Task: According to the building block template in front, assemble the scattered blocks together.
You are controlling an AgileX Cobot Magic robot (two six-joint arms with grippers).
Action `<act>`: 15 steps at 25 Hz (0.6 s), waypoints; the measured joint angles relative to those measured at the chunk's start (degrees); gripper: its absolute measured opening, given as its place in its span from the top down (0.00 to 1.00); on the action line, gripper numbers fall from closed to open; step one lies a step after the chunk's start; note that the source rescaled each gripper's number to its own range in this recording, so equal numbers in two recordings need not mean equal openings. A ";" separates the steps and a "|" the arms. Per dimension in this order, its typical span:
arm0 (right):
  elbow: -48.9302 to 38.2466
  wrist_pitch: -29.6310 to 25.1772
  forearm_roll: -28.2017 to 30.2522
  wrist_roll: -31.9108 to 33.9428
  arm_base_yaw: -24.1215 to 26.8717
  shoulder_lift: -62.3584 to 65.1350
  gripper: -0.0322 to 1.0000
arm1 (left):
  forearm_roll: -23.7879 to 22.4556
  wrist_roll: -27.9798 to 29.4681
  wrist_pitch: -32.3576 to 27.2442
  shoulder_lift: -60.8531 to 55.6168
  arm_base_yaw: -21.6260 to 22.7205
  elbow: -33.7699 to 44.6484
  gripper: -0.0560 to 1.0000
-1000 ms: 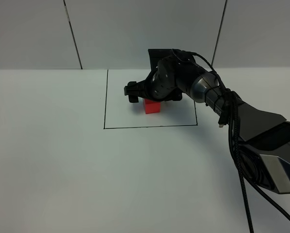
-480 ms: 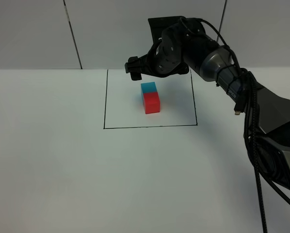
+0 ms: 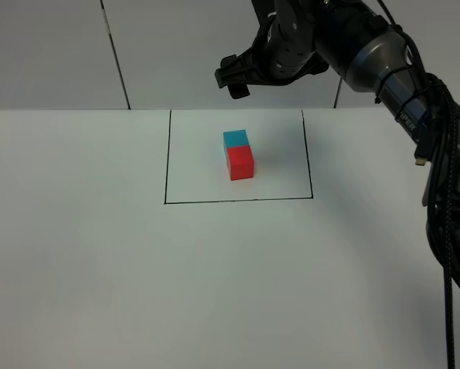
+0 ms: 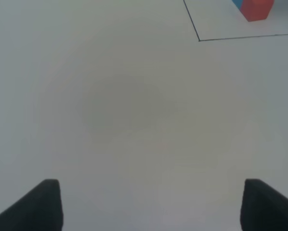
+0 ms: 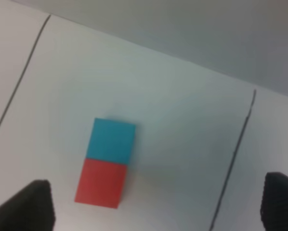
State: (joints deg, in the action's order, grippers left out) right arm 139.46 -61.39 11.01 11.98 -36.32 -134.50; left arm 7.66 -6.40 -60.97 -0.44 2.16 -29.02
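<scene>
The small matte cyan-blue cube (image 3: 235,138) touches the bright red cube (image 3: 241,163) inside the black-outlined square (image 3: 167,169) on the white table (image 3: 99,269). I read both pincers — right pincer (image 3: 231,77) overhead, left pincer (image 4: 149,204) well apart — as wide, empty. Risk: any re-descent could knock the pair apart.

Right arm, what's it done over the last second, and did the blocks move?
The right gripper rose from low over the blocks to well above them, jaws open and empty, uncovering the blue block. The red block and blue block stayed touching inside the outlined square.
</scene>
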 joint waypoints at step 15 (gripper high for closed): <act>0.00 -8.26 3.41 -10.60 -0.41 13.63 0.10 | 0.00 0.00 0.00 0.00 0.00 0.00 0.00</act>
State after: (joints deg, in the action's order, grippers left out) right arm 139.46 -69.65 14.42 1.38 -36.73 -120.87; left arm 7.66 -6.40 -60.97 -0.44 2.16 -29.02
